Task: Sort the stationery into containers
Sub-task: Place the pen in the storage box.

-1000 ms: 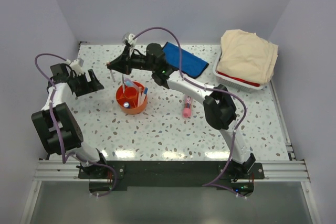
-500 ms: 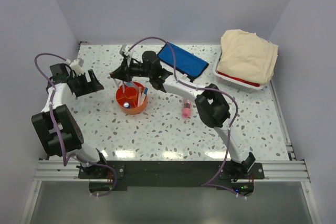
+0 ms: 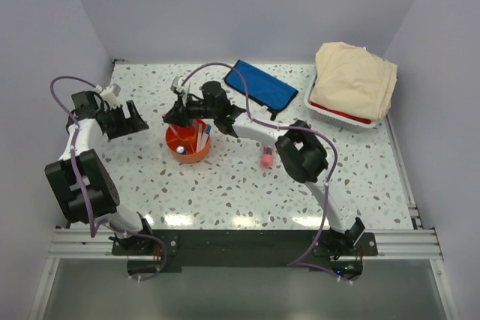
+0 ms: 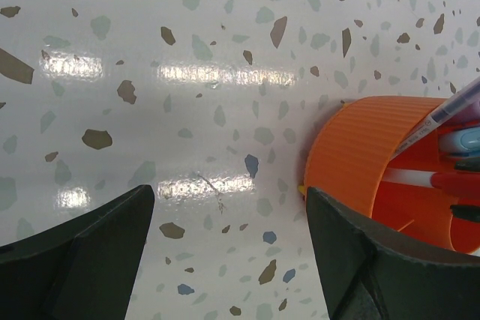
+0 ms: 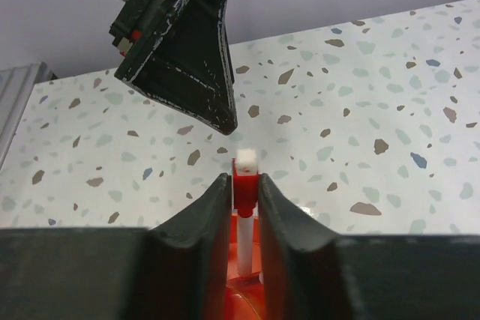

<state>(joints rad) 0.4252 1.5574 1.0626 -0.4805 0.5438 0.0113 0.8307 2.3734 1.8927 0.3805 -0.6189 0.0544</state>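
The round orange tub [image 3: 187, 144] stands left of the table's middle with several pens and markers upright in it. My right gripper [image 3: 175, 119] hangs over the tub's far left rim. In the right wrist view its jaws [image 5: 244, 185] are opening around the red cap of a white pen [image 5: 246, 174], whose lower end reaches into the tub [image 5: 251, 301]. My left gripper [image 3: 129, 120] is open over bare table just left of the tub [image 4: 360, 159], holding nothing [image 4: 229, 192]. A pink tube [image 3: 266, 159] lies right of the tub. The blue pouch [image 3: 262, 86] lies flat at the back.
A white basket with a red rim [image 3: 341, 114] under beige cloth [image 3: 354, 73] sits at the back right. Lilac walls close the table at the left, back and right. My left gripper's dark fingers [image 5: 187, 58] loom just beyond the tub in the right wrist view.
My right gripper has come down and nearer with the pen, from above the tub's far side to its rim. The pen now stands in the tub. The left arm has not moved.
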